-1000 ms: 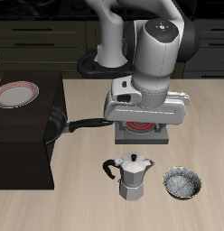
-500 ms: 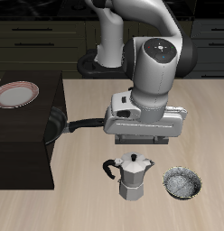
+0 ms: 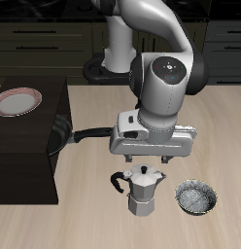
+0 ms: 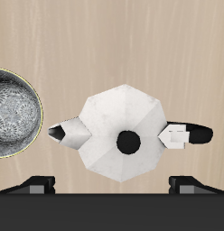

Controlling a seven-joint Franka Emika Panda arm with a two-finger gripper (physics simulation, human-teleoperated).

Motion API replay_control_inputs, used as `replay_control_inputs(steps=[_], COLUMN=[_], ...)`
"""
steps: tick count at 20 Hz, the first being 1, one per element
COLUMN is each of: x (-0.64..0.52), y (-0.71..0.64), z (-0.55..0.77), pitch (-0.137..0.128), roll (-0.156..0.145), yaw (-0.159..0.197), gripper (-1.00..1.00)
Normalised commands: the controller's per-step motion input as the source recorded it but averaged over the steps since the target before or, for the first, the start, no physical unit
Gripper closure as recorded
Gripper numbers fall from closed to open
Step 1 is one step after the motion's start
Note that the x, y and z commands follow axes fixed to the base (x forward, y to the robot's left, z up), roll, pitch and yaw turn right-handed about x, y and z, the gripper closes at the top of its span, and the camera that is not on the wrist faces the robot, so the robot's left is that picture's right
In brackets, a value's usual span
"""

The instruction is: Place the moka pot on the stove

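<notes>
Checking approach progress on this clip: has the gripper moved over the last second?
Yes. Judged against the stationary moka pot, the gripper has come forward toward the table's front edge, off the stove and nearly above the pot.

exterior: high, frontal, wide | wrist: straight down, close | shared: moka pot (image 3: 142, 190) (image 4: 123, 132)

Moka pot (image 3: 144, 191) faceted silver metal, satin; bowl (image 3: 195, 198) prob. patterned glazed ceramic; table (image 3: 93, 219) pale matt wood.

The arm's tool (image 3: 152, 159) has moved forward over the moka pot (image 3: 142, 190).
</notes>
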Motion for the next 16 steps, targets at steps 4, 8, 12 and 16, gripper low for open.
replay_control_inputs(steps=[4, 8, 12, 16], x=[0.02, 0.06, 0.05, -0.01], y=[-0.03, -0.11, -0.13, 0.06], z=[-0.11, -0.07, -0.09, -0.17], pitch=[0.004, 0.009, 0.008, 0.014], roll=[-0.008, -0.009, -0.022, 0.004], yaw=[0.017, 0.001, -0.004, 0.03], gripper=[-1.0, -1.0, -1.0, -1.0])
